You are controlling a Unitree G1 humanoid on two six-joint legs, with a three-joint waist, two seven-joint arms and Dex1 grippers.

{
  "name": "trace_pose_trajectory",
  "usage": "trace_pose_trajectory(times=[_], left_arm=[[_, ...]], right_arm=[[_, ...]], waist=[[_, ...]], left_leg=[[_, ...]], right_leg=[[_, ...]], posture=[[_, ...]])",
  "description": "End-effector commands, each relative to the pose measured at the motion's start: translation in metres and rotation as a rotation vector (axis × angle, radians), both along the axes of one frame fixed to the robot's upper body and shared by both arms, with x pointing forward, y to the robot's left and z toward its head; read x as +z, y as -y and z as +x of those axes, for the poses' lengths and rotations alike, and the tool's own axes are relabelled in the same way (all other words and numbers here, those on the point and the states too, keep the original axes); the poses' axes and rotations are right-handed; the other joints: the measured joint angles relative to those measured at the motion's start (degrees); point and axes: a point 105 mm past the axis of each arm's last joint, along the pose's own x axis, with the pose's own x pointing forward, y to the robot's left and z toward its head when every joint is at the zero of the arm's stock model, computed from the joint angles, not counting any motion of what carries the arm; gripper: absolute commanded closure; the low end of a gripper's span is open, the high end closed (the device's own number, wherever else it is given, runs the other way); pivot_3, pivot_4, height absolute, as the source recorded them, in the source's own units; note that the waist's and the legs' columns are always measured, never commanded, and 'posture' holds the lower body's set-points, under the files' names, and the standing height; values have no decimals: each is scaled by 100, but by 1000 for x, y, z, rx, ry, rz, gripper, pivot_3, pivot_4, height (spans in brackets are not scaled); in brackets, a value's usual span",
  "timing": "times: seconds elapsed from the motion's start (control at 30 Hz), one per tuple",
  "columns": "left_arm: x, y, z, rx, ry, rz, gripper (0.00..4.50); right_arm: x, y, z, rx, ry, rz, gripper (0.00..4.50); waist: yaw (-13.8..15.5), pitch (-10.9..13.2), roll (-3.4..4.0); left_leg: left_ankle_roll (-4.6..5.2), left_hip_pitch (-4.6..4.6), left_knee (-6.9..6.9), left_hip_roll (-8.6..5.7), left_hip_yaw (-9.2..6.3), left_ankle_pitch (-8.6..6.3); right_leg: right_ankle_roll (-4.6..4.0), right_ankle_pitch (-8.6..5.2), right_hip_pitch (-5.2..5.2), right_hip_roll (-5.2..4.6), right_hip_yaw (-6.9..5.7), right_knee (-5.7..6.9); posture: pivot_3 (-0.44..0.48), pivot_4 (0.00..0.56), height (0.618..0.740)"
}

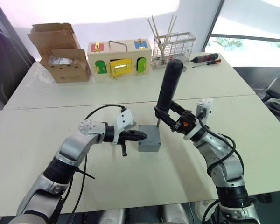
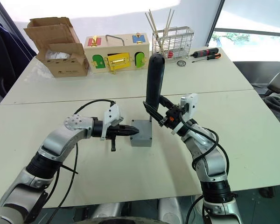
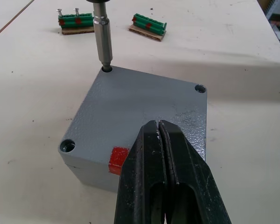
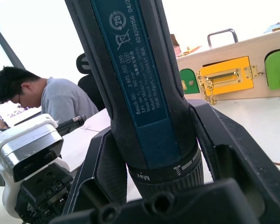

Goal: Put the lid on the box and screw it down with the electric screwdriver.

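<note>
At table centre: lid point(image 3: 144, 105) sat on box point(image 1: 148, 140).
Right gripper point(image 1: 170, 119): clenched round heavy, stiff electric screwdriver point(image 1: 170, 84).
Left gripper point(image 1: 137, 136): I pressed it closed, empty.

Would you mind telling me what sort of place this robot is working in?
Probably a robotics lab or office test space: white tables carry practice props such as a wooden latch box, hand screwdrivers and terminal blocks, and a person sits nearby.

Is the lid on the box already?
Yes. The lid lies flat on the box, and the electric screwdriver stands with its tip in one corner hole.
</note>
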Motion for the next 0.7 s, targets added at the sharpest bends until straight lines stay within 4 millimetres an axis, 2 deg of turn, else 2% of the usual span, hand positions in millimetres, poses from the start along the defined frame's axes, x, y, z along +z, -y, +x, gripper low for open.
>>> trace_pose_trajectory(times=[0.03,0.43,0.67,0.7], left_arm=[[-11,-1,-1,3,-26,30,4500],[-11,1,-3,-5,-26,29,4500],[-11,2,-3,-4,-26,26,4500],[-11,2,-2,-3,-27,25,4500]], right_arm=[[-71,-1,-2,-4,-268,-89,2642],[-69,1,-1,-10,-260,-93,2642],[-60,2,1,-14,-234,-93,2642],[-53,2,2,-13,-211,-94,2642]], waist=[[0,-9,3],[3,-15,3],[4,-15,3],[6,-14,4]], left_leg=[[0,0,0,0,0,0],[2,4,-1,1,-5,-3],[2,4,-1,1,-7,-5],[2,4,-1,1,-7,-5]], right_leg=[[0,0,0,0,0,0],[0,-4,8,-2,-4,-6],[1,-6,9,-3,-6,-7],[0,-6,8,-3,-6,-7]], posture=[[0,150,739],[0,150,739],[0,150,739],[0,150,739]])
